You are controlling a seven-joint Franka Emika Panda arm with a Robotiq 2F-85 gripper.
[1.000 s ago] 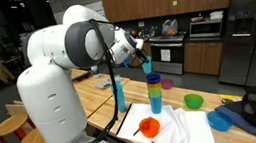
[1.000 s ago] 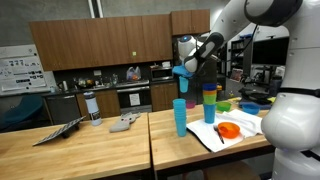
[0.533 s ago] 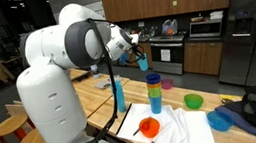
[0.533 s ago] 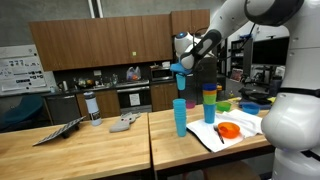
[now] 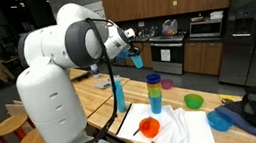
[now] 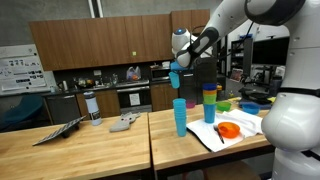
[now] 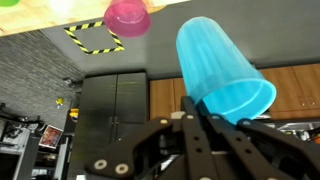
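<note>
My gripper (image 7: 200,108) is shut on the rim of a light blue cup (image 7: 220,65), which sticks out tilted above the fingers in the wrist view. In both exterior views the held cup (image 5: 137,60) (image 6: 174,77) hangs in the air at the gripper (image 5: 130,52) (image 6: 177,66), well above the wooden table (image 6: 110,140). A stack of coloured cups (image 5: 155,96) (image 6: 209,103) stands on the table off to one side of it. A tall stack of blue cups (image 6: 180,117) stands almost straight below the held one.
An orange bowl (image 5: 150,128) lies on a white cloth (image 5: 182,133). A green bowl (image 5: 193,101), a blue bowl (image 5: 220,119) and a small pink bowl (image 5: 167,84) sit nearby. The pink bowl (image 7: 128,15) shows in the wrist view. Kitchen cabinets and ovens stand behind.
The gripper has carried the blue cup upward and sideways, away from the stack of cups and over toward the stack of blue cups. Its grip stays the same.
</note>
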